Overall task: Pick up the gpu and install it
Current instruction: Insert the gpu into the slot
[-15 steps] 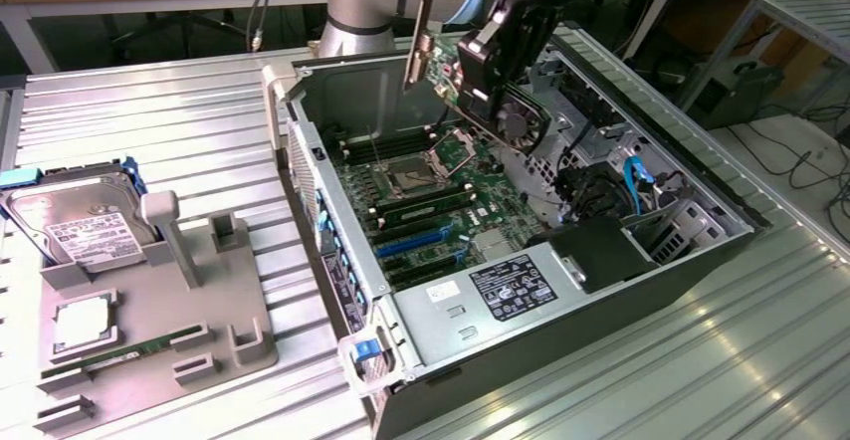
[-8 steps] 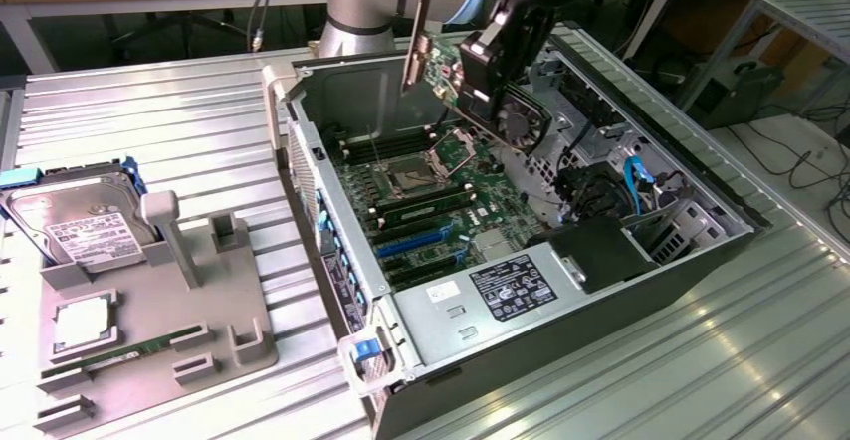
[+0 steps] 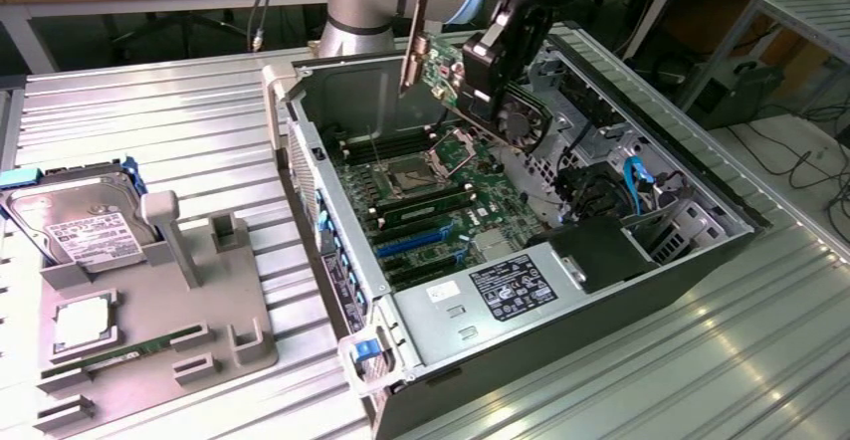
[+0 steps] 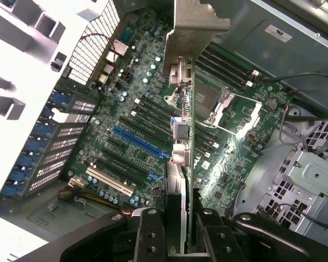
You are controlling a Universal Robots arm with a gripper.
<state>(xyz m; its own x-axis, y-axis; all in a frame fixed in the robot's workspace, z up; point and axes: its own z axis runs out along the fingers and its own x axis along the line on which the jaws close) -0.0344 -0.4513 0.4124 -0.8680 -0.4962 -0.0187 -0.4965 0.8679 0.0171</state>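
Gripper: black two-finger gripper (image 3: 503, 82) clamped on the gpu (image 3: 459, 87), jaws narrow, pinching the card's edge; in the wrist view the fingers (image 4: 153, 232) sit either side of the board.
Gpu: held in the air above the open computer case (image 3: 691, 261), tilted, silver end bracket (image 3: 416, 47) pointing up, black fan cooler (image 3: 529, 121) on its upright side face; not touching the motherboard (image 3: 439, 211).
Wrist view: gpu (image 4: 186, 164) seen edge-on, bracket (image 4: 199, 27) farthest from the camera, over the blue expansion slot (image 4: 139, 141) and the CPU socket (image 4: 232, 109).
Parts tray: grey holder (image 3: 146, 330) on the exterior view's left, carrying a hard drive (image 3: 74, 223) and a memory stick (image 3: 126, 350).
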